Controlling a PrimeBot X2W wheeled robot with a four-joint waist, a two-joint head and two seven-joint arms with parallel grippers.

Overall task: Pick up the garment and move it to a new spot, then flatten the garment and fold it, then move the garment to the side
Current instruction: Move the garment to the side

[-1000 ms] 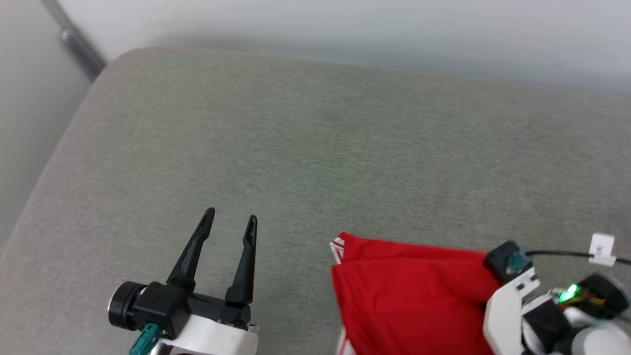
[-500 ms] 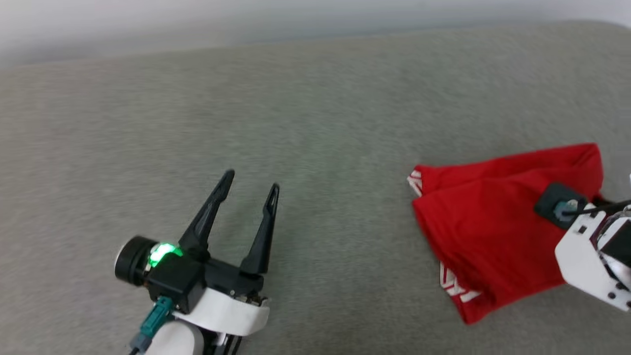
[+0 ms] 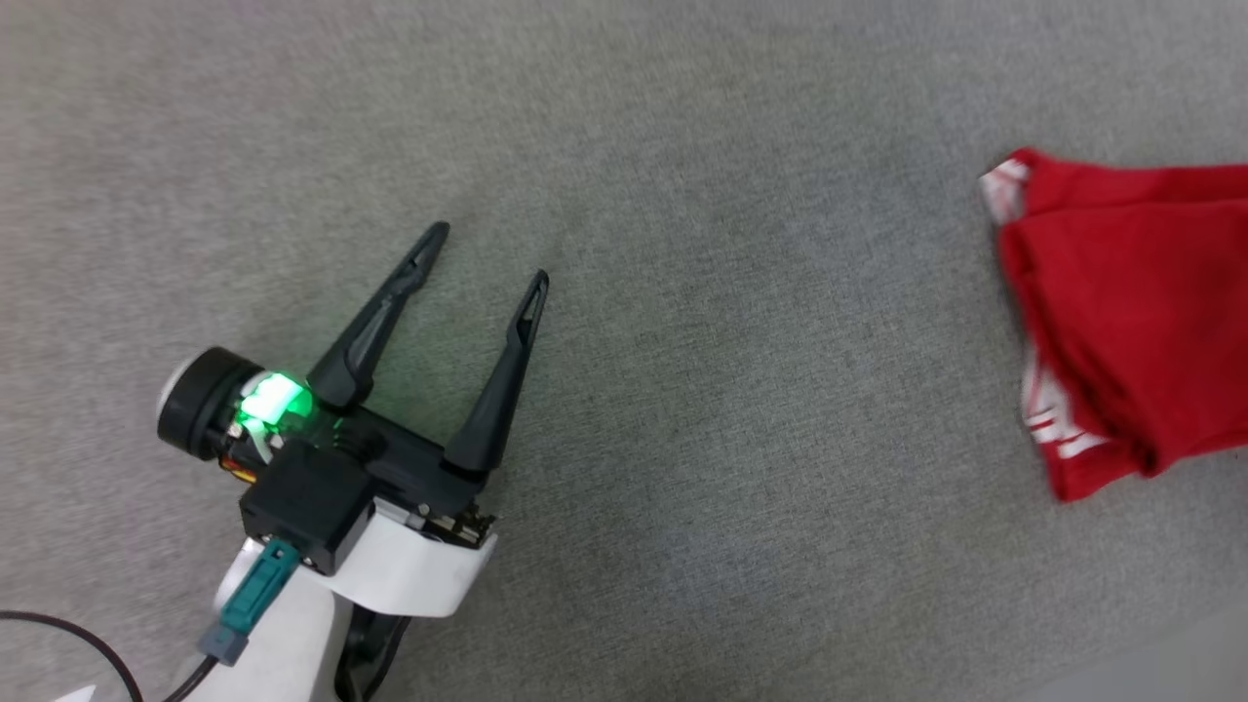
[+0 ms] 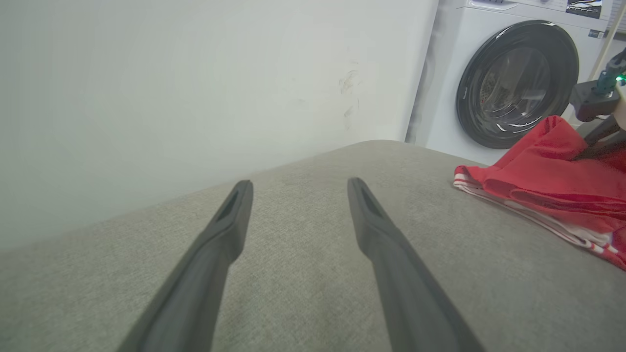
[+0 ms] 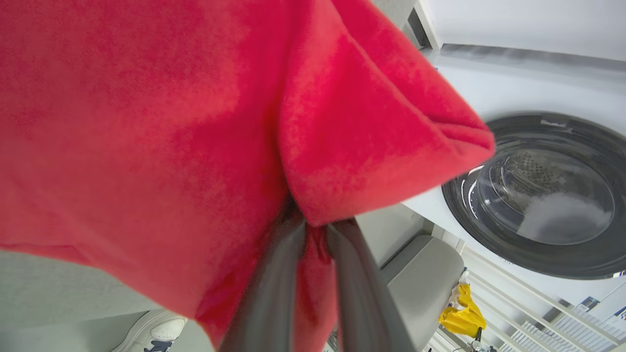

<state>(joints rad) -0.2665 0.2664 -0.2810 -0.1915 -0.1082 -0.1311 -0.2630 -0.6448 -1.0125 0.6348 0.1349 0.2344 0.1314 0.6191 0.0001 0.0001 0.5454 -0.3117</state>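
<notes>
L gripper [image 3: 490, 253]: wide open, empty, over grey cushion [image 3: 731, 409] | R gripper [image 5: 315, 239]: clamped on garment [image 5: 146, 146] fold

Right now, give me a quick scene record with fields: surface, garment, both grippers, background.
surface: grey cushion
garment: red with white-and-red striped trim, bunched, striped edge lying on the cushion at the robot's right
left gripper: jaws wide open, holding nothing, over bare cushion, apart from the garment
right gripper: jaws shut on a red fold of the garment
background: washing machine with a round dark door, beyond the cushion
</notes>
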